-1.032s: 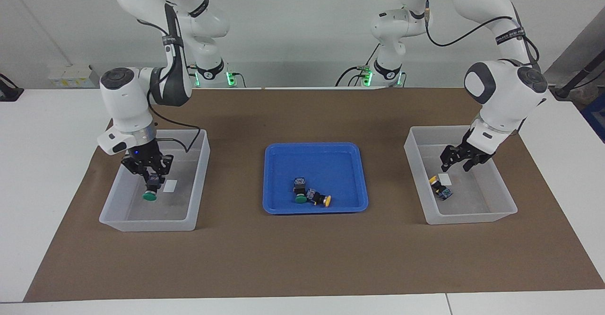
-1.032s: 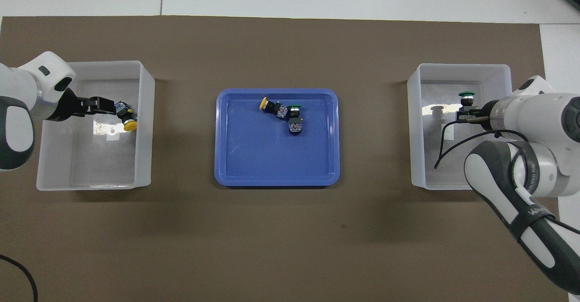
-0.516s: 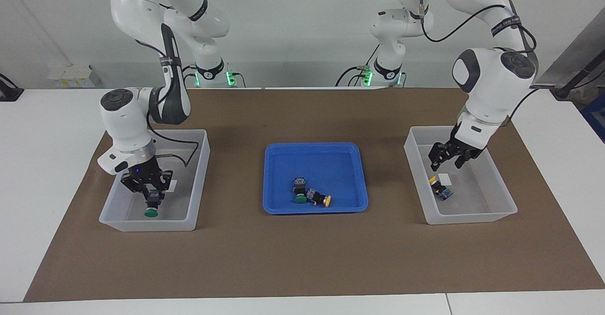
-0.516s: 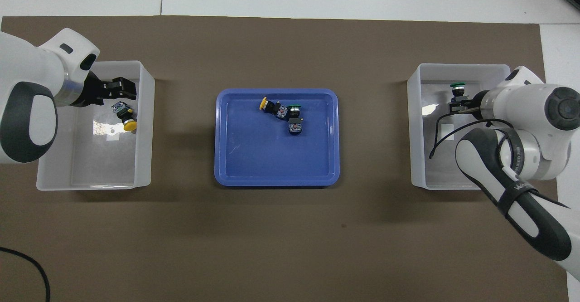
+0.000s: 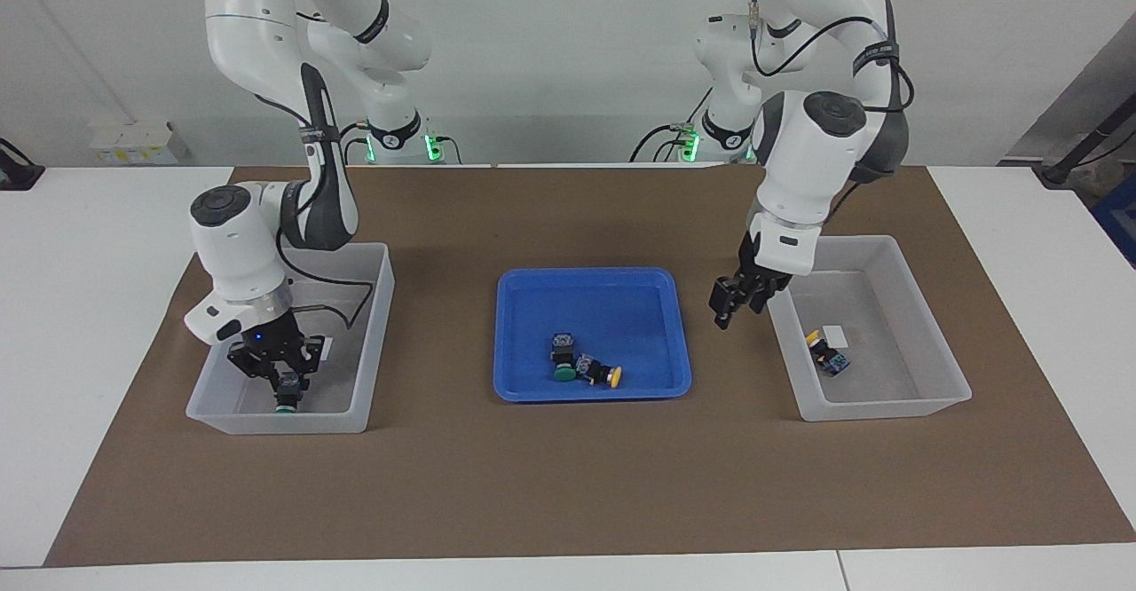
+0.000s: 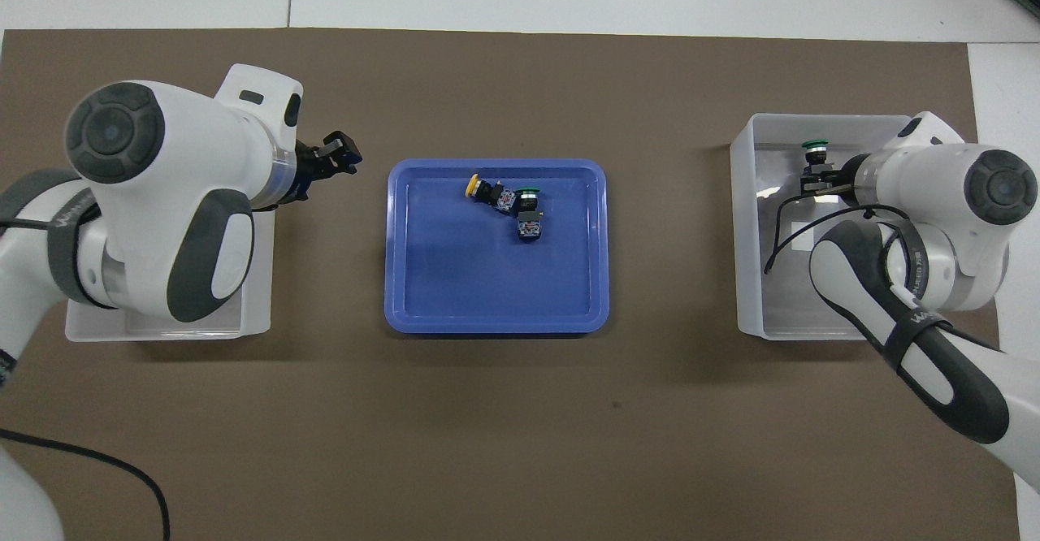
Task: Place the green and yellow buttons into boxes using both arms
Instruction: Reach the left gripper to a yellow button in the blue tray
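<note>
Green button in pincer (image 5: pixel 284 405): cap pointing away from the robots, low inside the box at the right arm's end, at the part of the box farthest from the robots.
Right pincer (image 5: pixel 280 376): inside that box (image 5: pixel 377 307), its fingers on both sides of the button's black body; whether they have let go, I cannot tell.
Yellow button in box (image 5: pixel 825 353): lies on its side on the floor of the box at the left arm's end (image 5: pixel 923 325), just beside the white label (image 5: pixel 834 334).
Left pincer (image 5: pixel 729 304): up in the air over the brown mat (image 5: pixel 568 476), between the blue tray (image 5: pixel 679 325) and the box at the left arm's end; holds nothing; whether its fingers are apart or together, I cannot tell.
Buttons in tray: one green button (image 5: pixel 562 360) and one yellow button (image 5: pixel 602 372), touching each other, in the part of the tray farther from the robots.
Table (image 5: pixel 89 245): white, under the mat.
</note>
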Controlling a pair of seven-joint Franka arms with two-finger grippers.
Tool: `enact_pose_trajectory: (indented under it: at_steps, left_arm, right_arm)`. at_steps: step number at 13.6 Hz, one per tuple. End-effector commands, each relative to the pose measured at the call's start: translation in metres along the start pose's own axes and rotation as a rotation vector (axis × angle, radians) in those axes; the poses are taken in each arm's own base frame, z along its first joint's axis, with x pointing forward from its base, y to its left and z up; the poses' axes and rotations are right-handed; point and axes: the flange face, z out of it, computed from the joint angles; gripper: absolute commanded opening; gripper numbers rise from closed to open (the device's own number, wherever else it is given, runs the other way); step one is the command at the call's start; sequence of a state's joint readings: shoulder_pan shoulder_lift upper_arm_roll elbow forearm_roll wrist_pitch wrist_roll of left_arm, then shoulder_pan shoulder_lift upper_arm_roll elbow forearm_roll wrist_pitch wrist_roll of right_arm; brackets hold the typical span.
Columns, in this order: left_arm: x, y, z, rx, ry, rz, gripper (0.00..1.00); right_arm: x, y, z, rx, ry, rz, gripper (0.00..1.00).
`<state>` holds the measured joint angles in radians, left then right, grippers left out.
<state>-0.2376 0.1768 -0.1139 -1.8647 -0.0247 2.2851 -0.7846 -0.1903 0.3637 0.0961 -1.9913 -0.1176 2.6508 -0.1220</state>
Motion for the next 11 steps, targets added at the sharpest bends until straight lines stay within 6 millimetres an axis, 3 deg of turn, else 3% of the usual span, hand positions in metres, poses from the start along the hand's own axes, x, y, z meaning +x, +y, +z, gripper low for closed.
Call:
enact_pose_trajectory:
  at_steps: [1,3,5,8,11]
  left_arm:
    - [-0.023,0.018,0.022,-0.049,0.044,-0.074,0.76]
    - [-0.040,0.039,0.051,-0.090,0.050,-0.102,0.75]
    - [-0.050,0.049,0.072,-0.108,0.050,-0.107,0.73]
    - [-0.066,0.066,0.113,-0.182,0.073,-0.134,0.72]
    - [-0.067,0.068,0.125,-0.201,0.081,-0.137,0.69]
  right_arm:
    - [0.004,0.004,0.001,0.007,0.023,-0.014,0.82]
    - [0.008,0.003,-0.013,0.004,0.035,-0.010,0.88]
    - [0.016,-0.004,-0.045,-0.001,0.053,-0.013,1.00]
    - [0.023,-0.034,-0.105,0.001,0.036,0.000,1.00]
    - [0.023,-0.066,-0.154,0.003,0.023,0.026,1.00]
